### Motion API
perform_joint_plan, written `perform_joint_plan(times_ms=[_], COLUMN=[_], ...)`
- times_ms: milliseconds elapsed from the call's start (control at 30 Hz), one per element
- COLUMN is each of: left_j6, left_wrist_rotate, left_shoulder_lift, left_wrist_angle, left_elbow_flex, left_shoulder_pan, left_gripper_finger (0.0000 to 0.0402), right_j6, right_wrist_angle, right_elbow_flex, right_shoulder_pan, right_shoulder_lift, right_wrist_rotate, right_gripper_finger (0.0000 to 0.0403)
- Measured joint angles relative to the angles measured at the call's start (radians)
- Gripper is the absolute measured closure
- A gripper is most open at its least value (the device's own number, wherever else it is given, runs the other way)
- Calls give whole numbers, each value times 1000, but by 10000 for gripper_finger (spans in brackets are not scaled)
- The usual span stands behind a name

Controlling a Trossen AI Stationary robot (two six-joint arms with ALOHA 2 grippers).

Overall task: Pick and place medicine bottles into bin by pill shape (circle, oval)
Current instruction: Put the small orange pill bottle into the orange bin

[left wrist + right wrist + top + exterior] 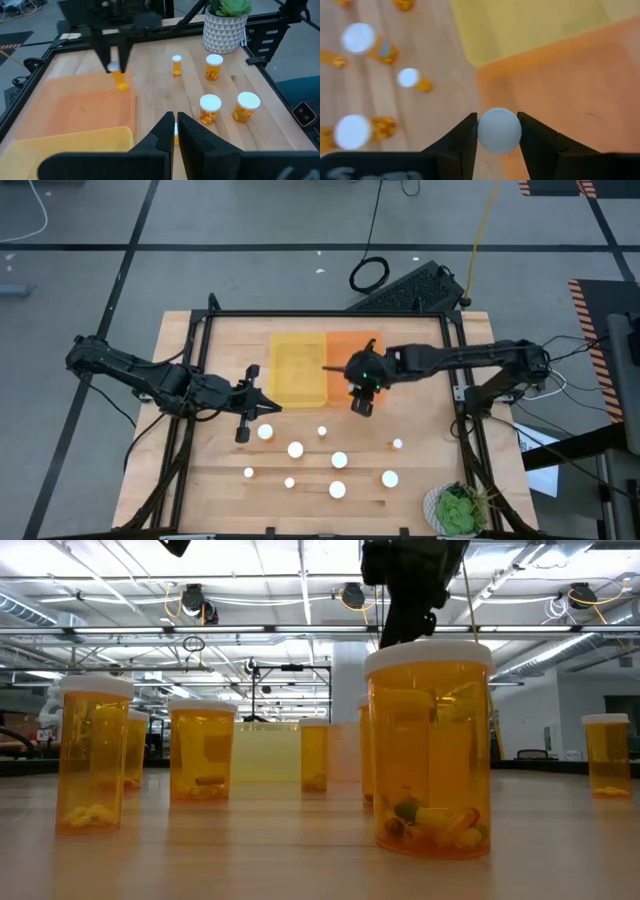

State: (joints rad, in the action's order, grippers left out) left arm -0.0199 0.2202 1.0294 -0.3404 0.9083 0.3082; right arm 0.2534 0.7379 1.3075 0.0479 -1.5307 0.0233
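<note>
Right end effector, clamped on a bottle by its cap at the orange bin's near edge, could drop it outside if released early; left end effector sits nearly closed, empty.

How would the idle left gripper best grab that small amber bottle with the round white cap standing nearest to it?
Probably from straight above, fingers closing on either side of the round white cap of the small amber bottle. It stands upright with open wood around it, so the left gripper, beside it with fingers together, would need to open first.
</note>
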Motion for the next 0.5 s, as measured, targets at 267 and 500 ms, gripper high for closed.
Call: perform_joint_plan(times_ms=[267,500], left_j6=[13,16], left_wrist_rotate=[0,0], left_shoulder_lift=[0,0], left_wrist_angle=[0,1], left_elbow_flex=[0,-1], left_shoulder_pan=[0,0], left_gripper_finger=[376,376], right_j6=[-84,-124], right_wrist_angle=[16,16], right_elbow_flex=[0,0], right_shoulder_pan=[137,259], right_shoulder_lift=[0,0], right_wrist_rotate=[-1,-2], right_gripper_finger=[280,280])
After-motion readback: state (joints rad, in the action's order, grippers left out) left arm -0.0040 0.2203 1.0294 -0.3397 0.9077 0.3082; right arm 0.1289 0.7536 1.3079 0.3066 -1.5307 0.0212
